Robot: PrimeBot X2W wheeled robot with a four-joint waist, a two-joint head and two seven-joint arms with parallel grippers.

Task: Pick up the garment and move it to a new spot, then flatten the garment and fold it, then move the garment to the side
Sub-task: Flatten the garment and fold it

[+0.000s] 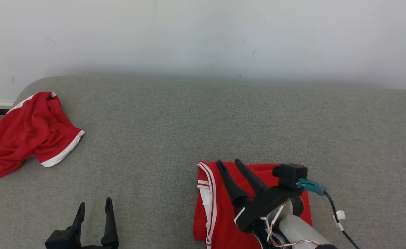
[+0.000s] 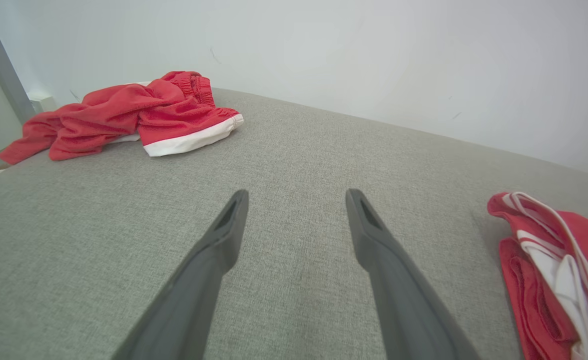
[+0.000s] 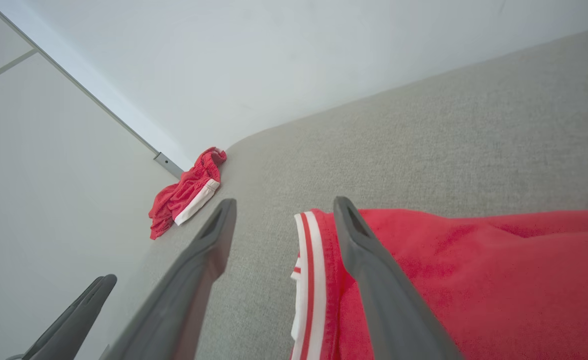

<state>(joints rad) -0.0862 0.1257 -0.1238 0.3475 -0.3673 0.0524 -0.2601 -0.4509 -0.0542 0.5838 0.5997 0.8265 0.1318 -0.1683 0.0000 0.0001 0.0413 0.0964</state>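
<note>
The garment (image 1: 220, 221) is red with white stripes along its left edge and lies folded in a neat rectangle on the grey cushion, near the front right of the head view. My right gripper (image 1: 228, 162) hovers just over it, open, with nothing between its fingers. In the right wrist view one finger (image 3: 374, 280) lies over the red cloth (image 3: 474, 280) and the other over bare cushion. My left gripper (image 1: 95, 202) is open and empty above bare cushion at the front left. The left wrist view has the garment (image 2: 549, 260) at its right edge.
A second red garment (image 1: 26, 131) with white trim lies crumpled at the cushion's far left corner, also seen bunched up in the left wrist view (image 2: 138, 112). The grey cushion (image 1: 189, 121) stretches wide between both. A white wall (image 1: 203, 34) runs behind it.
</note>
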